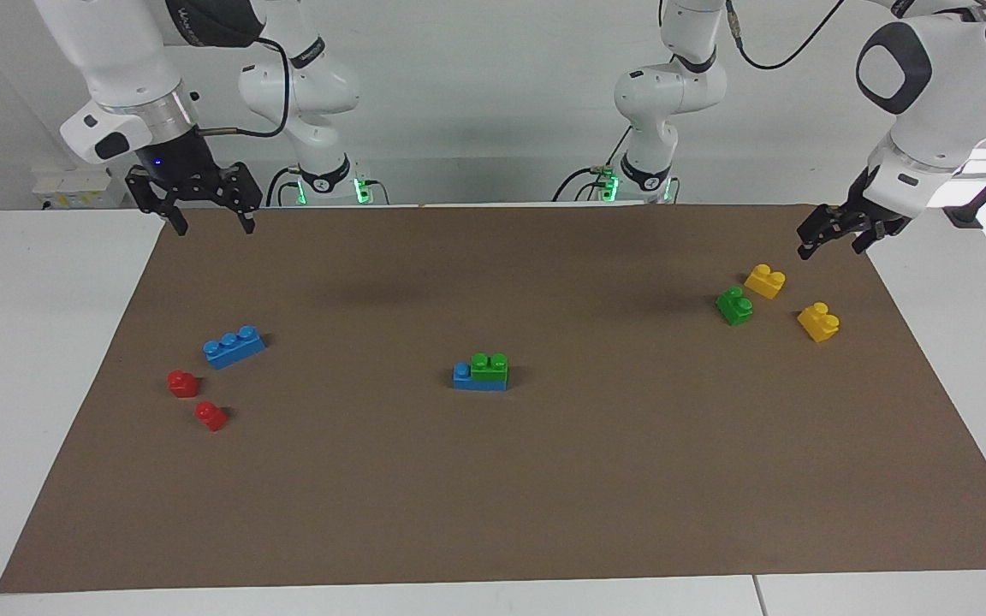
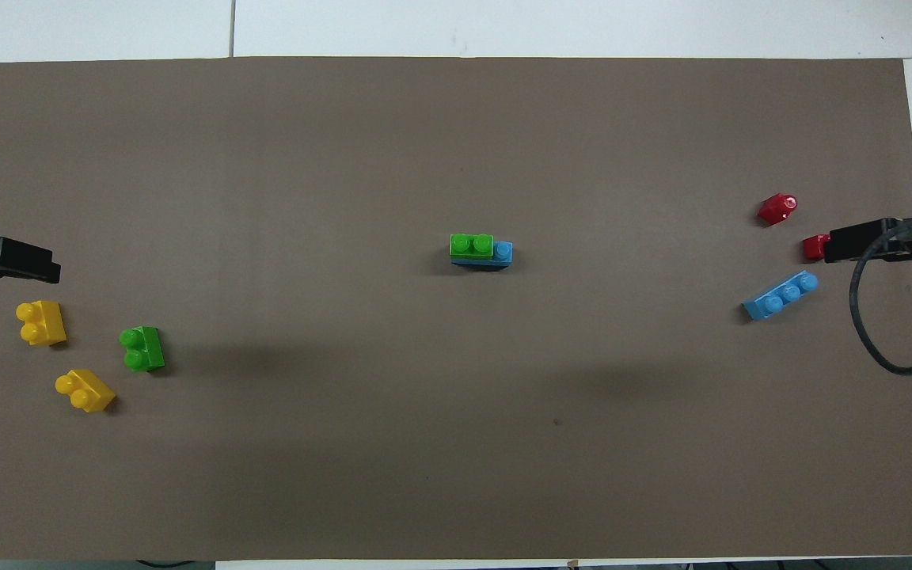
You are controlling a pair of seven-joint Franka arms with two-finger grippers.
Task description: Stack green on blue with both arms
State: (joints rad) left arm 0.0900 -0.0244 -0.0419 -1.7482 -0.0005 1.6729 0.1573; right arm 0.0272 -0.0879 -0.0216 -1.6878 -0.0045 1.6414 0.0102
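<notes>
1. You have one stack done: a green brick point(image 1: 490, 366) sits pressed on a blue brick point(image 1: 464, 376) at mid-bench, one blue stud left bare.
2. Your left claw point(image 1: 831, 235) hangs open and empty above the bench edge near the loose green brick point(image 1: 734, 305); your right claw point(image 1: 198, 204) hangs open and empty at the right arm's end, above the edge of the brown mat point(image 1: 493, 505).
3. If you want a second stack, the loose blue brick point(image 1: 234, 346) lies flat near two red bricks point(image 1: 183, 382); lower each claw squarely over its brick.
</notes>
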